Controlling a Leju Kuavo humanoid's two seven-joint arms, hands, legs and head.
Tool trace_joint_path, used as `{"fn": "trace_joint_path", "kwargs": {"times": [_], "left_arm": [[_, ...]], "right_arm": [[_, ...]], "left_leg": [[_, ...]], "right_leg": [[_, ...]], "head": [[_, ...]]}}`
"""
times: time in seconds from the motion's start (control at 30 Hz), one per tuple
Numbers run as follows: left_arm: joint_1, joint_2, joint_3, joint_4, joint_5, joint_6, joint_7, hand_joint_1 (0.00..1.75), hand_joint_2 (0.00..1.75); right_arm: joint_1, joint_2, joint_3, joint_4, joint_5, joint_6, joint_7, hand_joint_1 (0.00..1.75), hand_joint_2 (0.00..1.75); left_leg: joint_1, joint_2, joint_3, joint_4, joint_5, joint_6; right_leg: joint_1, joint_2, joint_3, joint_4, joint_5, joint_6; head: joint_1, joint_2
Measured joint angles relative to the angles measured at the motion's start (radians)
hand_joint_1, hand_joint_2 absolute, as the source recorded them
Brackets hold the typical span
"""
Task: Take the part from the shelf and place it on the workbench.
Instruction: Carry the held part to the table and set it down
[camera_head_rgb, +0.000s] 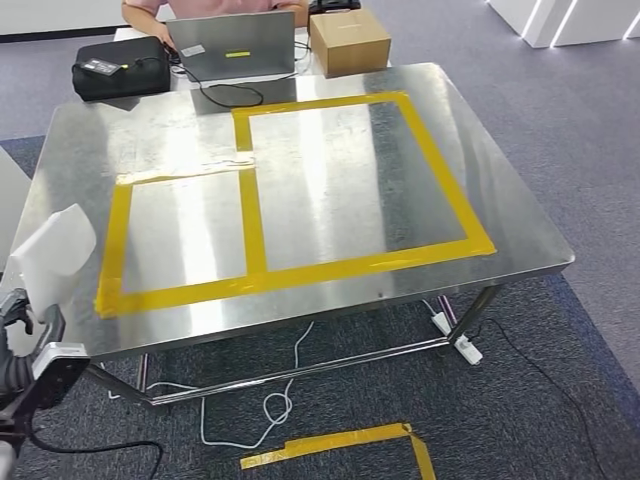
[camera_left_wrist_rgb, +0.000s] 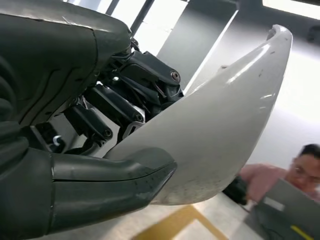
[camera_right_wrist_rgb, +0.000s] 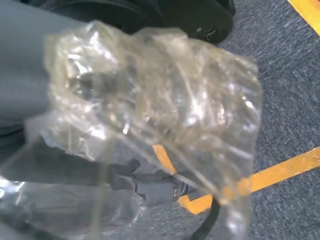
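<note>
A wide steel workbench (camera_head_rgb: 317, 180) is filling the middle of the head view, its polished top marked off by yellow tape (camera_head_rgb: 256, 230) into a smaller rectangle on the left and a bigger one on the right. Grey carpet (camera_head_rgb: 528, 400) is lying all around it, with another strip of yellow tape (camera_head_rgb: 332, 442) stuck to the floor in front of the near edge and a white cable (camera_head_rgb: 279, 400) looping under the bench beside a power strip (camera_head_rgb: 456, 338). At the far edge a person (camera_head_rgb: 147, 10) in a pink top is sitting behind an open laptop (camera_head_rgb: 230, 45), with a black bag (camera_head_rgb: 121, 68) to the left of it and a brown cardboard box (camera_head_rgb: 349, 40) to the right. At the near left corner, off the bench's edge and not yet over the taped area, the white part (camera_head_rgb: 49, 255) is being carried in the air: a smooth, curved, pale shell. In the left wrist view the left hand (camera_left_wrist_rgb: 113, 145) is gripping that part, with the thick grey thumb (camera_left_wrist_rgb: 113, 185) pressing against one face and the darker fingers (camera_left_wrist_rgb: 120, 107) wrapping the other side. In the right wrist view the right hand (camera_right_wrist_rgb: 151, 185) is hanging low over the carpet, wrapped in crumpled clear plastic film (camera_right_wrist_rgb: 158, 110) that is blurring its outline, so I cannot tell whether its fingers are spread or curled.
</note>
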Motion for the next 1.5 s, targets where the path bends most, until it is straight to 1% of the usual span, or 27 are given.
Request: {"fn": "trace_joint_path", "kwargs": {"times": [0.13,0.2,0.3,0.43,0.6,0.7,0.8,0.9,1.0,1.1,1.23,1.5], "left_arm": [[-0.100,-0.005,-0.169,0.036,-0.093,0.055,-0.029,1.75,1.75],[-0.159,-0.011,-0.262,0.066,-0.146,0.080,-0.021,1.75,1.75],[-0.238,-0.023,-0.382,0.121,-0.177,0.112,-0.013,1.75,1.75],[-0.316,-0.049,-0.479,0.209,-0.192,0.155,-0.023,1.75,1.75],[-0.399,-0.079,-0.563,0.317,-0.238,0.160,0.018,1.75,1.75],[-0.435,-0.093,-0.591,0.392,-0.262,0.162,0.059,1.75,1.75],[-0.469,-0.102,-0.603,0.476,-0.300,0.164,0.111,1.75,1.75],[-0.518,-0.103,-0.608,0.569,-0.367,0.163,0.176,1.75,1.75],[-0.560,-0.101,-0.609,0.640,-0.402,0.161,0.205,1.75,1.75],[-0.586,-0.095,-0.608,0.686,-0.449,0.157,0.240,1.75,1.75],[-0.605,-0.074,-0.599,0.733,-0.510,0.157,0.282,1.75,1.75],[-0.616,-0.041,-0.571,0.771,-0.550,0.158,0.307,1.75,1.75]], "right_arm": [[0.000,0.001,0.011,0.000,0.003,0.002,0.013,0.00,0.00],[0.000,0.002,0.020,0.000,0.008,0.005,0.020,0.00,0.00],[0.000,0.003,0.033,0.000,0.017,0.011,0.029,0.00,0.00],[0.004,0.003,0.046,-0.001,0.023,0.015,0.045,0.00,0.00],[0.004,0.004,0.054,-0.015,0.026,0.003,0.071,0.00,0.00],[0.005,0.004,0.054,-0.029,0.026,-0.002,0.073,0.00,0.00],[0.006,0.004,0.054,-0.043,0.026,-0.005,0.075,0.00,0.00],[0.008,0.004,0.054,-0.056,0.026,-0.008,0.087,0.00,0.00],[0.012,0.004,0.054,-0.065,0.026,-0.012,0.096,0.00,0.00],[0.014,0.004,0.054,-0.070,0.026,-0.017,0.108,0.00,0.00],[0.021,0.004,0.054,-0.073,0.024,-0.024,0.125,0.00,0.00],[0.024,0.004,0.054,-0.074,0.021,-0.030,0.134,0.00,0.00]], "left_leg": [[0.001,0.000,0.001,0.000,0.001,0.000],[0.001,0.000,0.001,0.000,0.001,0.000],[0.001,0.000,0.002,0.000,0.002,0.001],[0.000,0.001,0.002,0.000,0.002,0.001],[0.000,0.001,0.002,0.000,0.002,0.001],[0.001,0.002,0.002,0.000,0.002,0.001],[0.001,0.002,0.002,0.000,0.002,0.001],[0.001,0.002,0.002,0.000,0.003,0.001],[0.001,0.002,0.001,0.000,0.003,0.000],[0.001,0.002,0.001,0.000,0.003,0.000],[0.001,0.002,0.001,0.000,0.003,0.000],[0.001,0.002,0.001,0.000,0.004,-0.001]], "right_leg": [[0.001,0.000,0.000,0.002,0.000,0.000],[0.001,0.001,0.001,0.002,0.000,0.000],[0.001,0.002,0.006,0.003,0.001,0.000],[0.000,0.003,0.011,0.003,0.002,0.001],[0.001,0.003,0.011,0.003,0.002,0.001],[0.001,0.003,0.010,0.003,0.002,0.001],[0.001,0.003,0.007,0.003,0.002,0.001],[0.001,0.004,0.007,0.004,0.002,0.001],[0.001,0.004,0.010,0.004,0.002,0.001],[0.001,0.004,0.011,0.005,0.002,0.001],[0.001,0.004,0.010,0.005,0.002,0.001],[0.001,0.004,0.010,0.005,0.002,0.001]], "head": [[0.000,0.000],[0.000,0.000],[0.000,0.000],[0.000,0.000],[0.000,0.000],[0.000,0.000],[0.000,0.000],[0.000,0.000],[0.000,0.000],[0.000,0.000],[0.000,0.000],[0.000,0.000]]}}
